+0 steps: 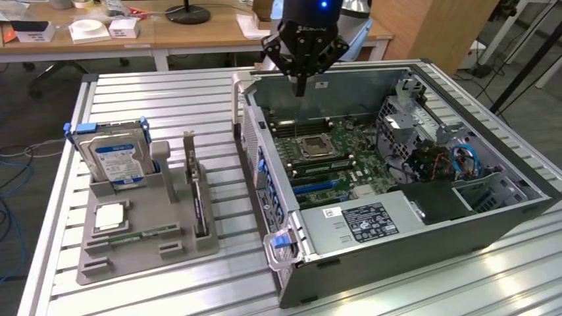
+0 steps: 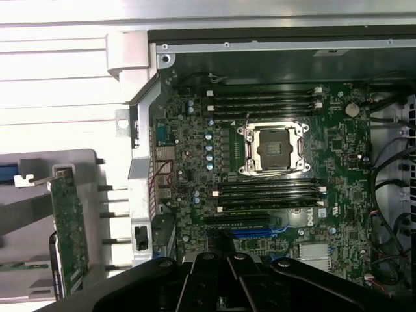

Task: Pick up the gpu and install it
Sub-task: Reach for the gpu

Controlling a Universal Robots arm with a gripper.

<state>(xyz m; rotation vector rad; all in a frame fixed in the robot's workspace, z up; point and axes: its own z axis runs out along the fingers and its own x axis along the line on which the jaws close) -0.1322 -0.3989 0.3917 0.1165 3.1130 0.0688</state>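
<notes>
Glossy black gripper (image 1: 301, 89), angular linkage arms narrowing toward fingertips. Pale lettering (image 1: 309, 29) across palm housing. Blue indicator light (image 1: 323, 5) behind it, wristward. Round pivot pins (image 2: 208, 257) on finger links.

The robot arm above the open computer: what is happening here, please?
The gripper hangs shut and empty above the far side of the open computer case. The graphics card stands upright in the gray rack on the table, to the exterior view's left of the case, untouched. It is not yet installed.
</notes>
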